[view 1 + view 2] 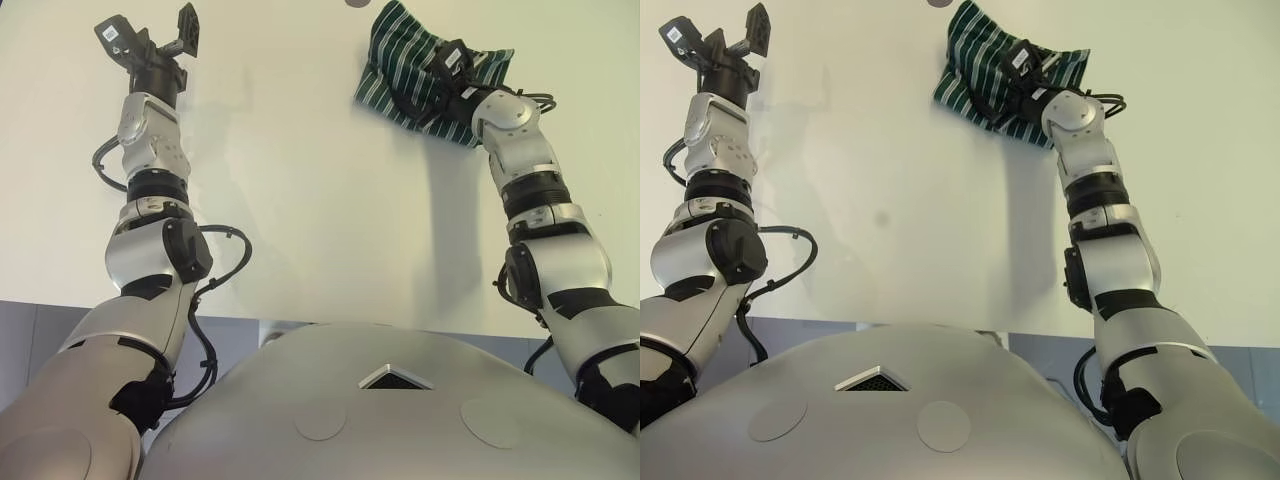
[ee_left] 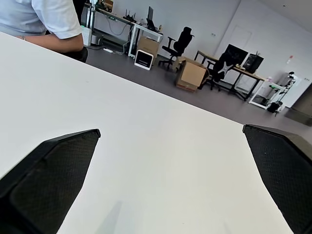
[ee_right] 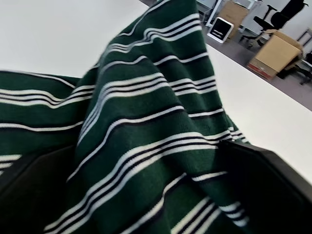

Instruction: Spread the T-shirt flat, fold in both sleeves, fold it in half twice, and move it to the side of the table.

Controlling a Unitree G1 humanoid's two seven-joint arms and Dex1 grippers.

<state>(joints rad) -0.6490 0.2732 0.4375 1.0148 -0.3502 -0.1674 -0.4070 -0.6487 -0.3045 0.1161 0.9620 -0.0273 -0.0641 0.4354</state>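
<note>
The dark green T-shirt (image 1: pixel 395 60) with white stripes lies bunched in a folded heap at the far middle-right of the white table (image 1: pixel 300 200). My right gripper (image 1: pixel 425 85) is moving fast at its near right part. In the right wrist view its fingers (image 3: pixel 263 170) stand wide apart, open, with a ridge of the striped cloth (image 3: pixel 146 122) rising between them. My left gripper (image 1: pixel 150 32) is held up over the far left of the table, well away from the shirt, open with nothing between its fingers (image 2: pixel 48 165).
Bare tabletop lies between the two arms and toward the near edge (image 1: pixel 330 325). A person in a white short-sleeved shirt (image 2: pixel 48 19) sits at the table's far edge. Behind are office chairs, desks and a cardboard box (image 2: pixel 192 73).
</note>
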